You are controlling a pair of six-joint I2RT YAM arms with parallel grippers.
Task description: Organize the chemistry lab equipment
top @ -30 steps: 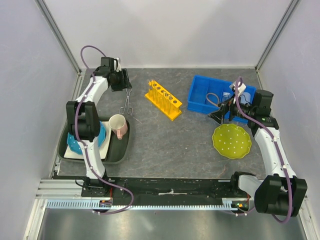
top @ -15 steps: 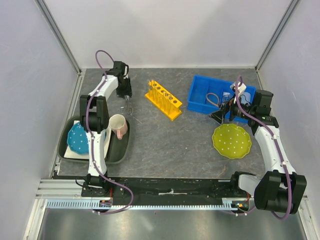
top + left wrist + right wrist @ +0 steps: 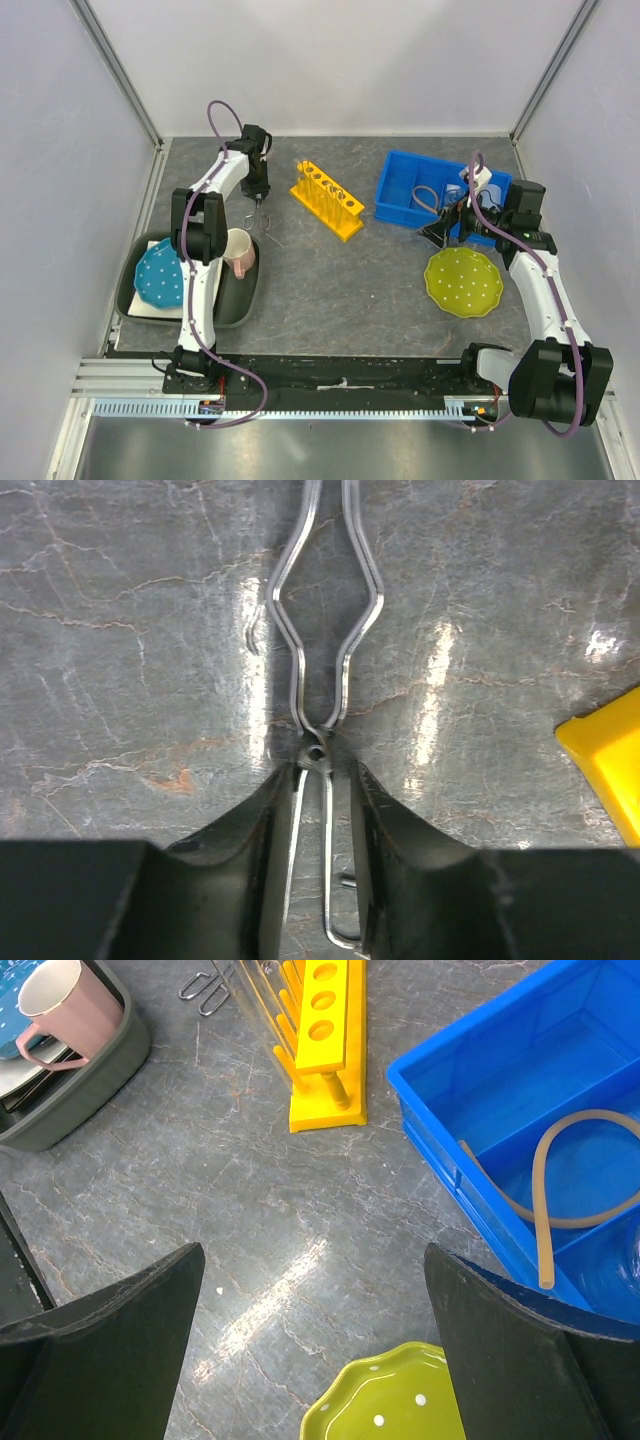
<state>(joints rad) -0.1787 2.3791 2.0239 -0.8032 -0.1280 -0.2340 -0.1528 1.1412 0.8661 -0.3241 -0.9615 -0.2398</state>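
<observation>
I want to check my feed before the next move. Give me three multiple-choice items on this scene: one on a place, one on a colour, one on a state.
1. Where does the tan rubber loop lie?
A) in the blue bin
B) on the green plate
C) in the grey tray

2. What colour is the holed rack?
A) red
B) yellow
C) white

3. How is the right gripper?
A) shut on the loop
B) shut on a plate
C) open and empty

Answers:
1 A: the right wrist view shows the loop lying inside a compartment of the bin.
2 B: the rack is plainly yellow in both the top and right wrist views.
3 C: its fingers stand wide apart with nothing between them.
</observation>
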